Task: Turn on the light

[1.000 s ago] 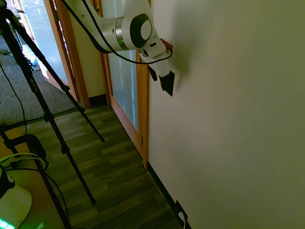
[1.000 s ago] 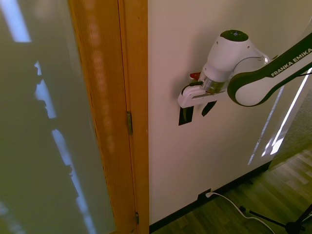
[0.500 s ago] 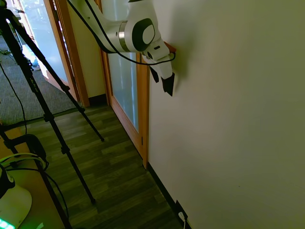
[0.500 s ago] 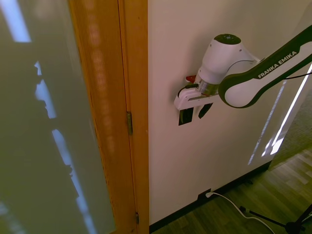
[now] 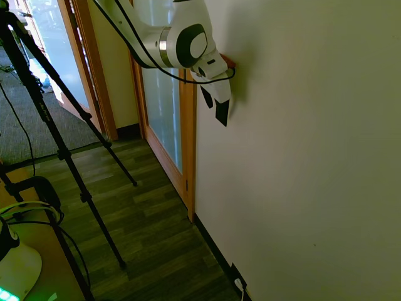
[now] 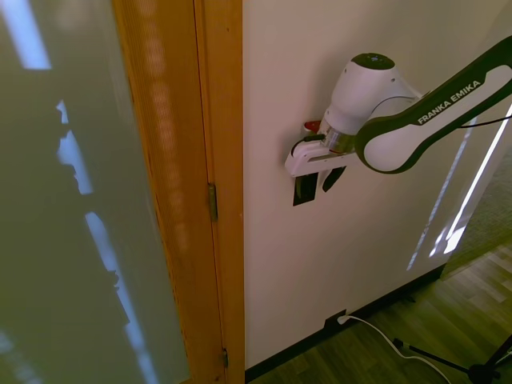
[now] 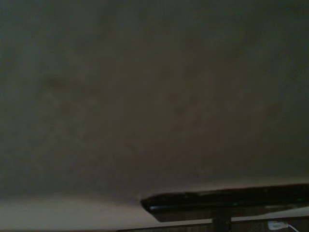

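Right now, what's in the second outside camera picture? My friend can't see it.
A white robot arm reaches in from the right, its fingers close to a black light switch on a cream wall. A wooden door frame stands on the left.

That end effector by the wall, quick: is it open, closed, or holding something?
End effector: open; its fingers are apart near the black switch on the wall.
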